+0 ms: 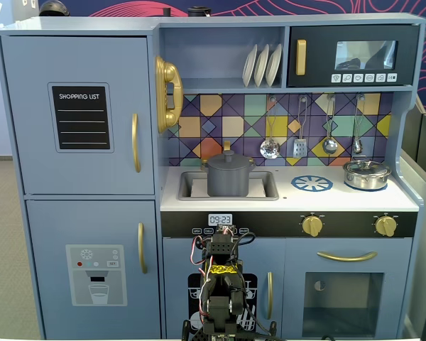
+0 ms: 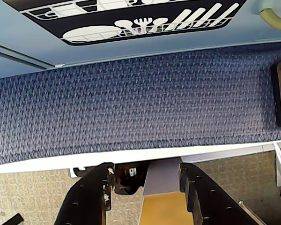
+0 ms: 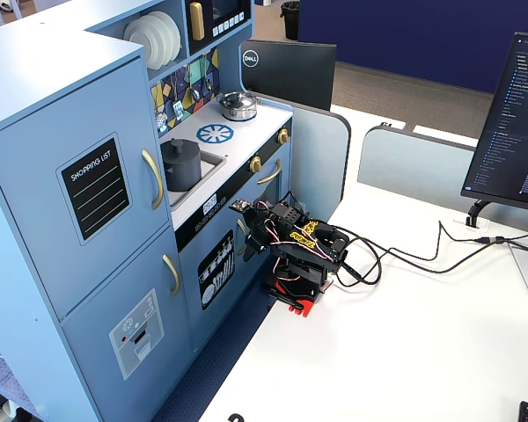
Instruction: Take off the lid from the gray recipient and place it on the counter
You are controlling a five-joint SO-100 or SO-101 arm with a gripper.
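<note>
The gray recipient [image 1: 229,182] stands in the sink basin of the counter [image 1: 355,199], with the dark gray lid [image 1: 229,160] resting shut on it. Both show in the other fixed view too: recipient [image 3: 182,169], lid [image 3: 180,146]. My gripper [image 2: 146,171] is open and empty. It is in front of the kitchen's black control panel, near the counter's edge and a short way from the pot. The wrist view shows only blue carpet, the white table edge and the door print, not the pot.
A shiny silver pot with a lid [image 1: 366,174] sits at the counter's right, beside the printed blue burner [image 1: 312,183]. Utensils [image 1: 300,145] hang above the counter. The arm's base [image 3: 292,294] is clamped to the white table's edge, with cables [image 3: 396,255] trailing right.
</note>
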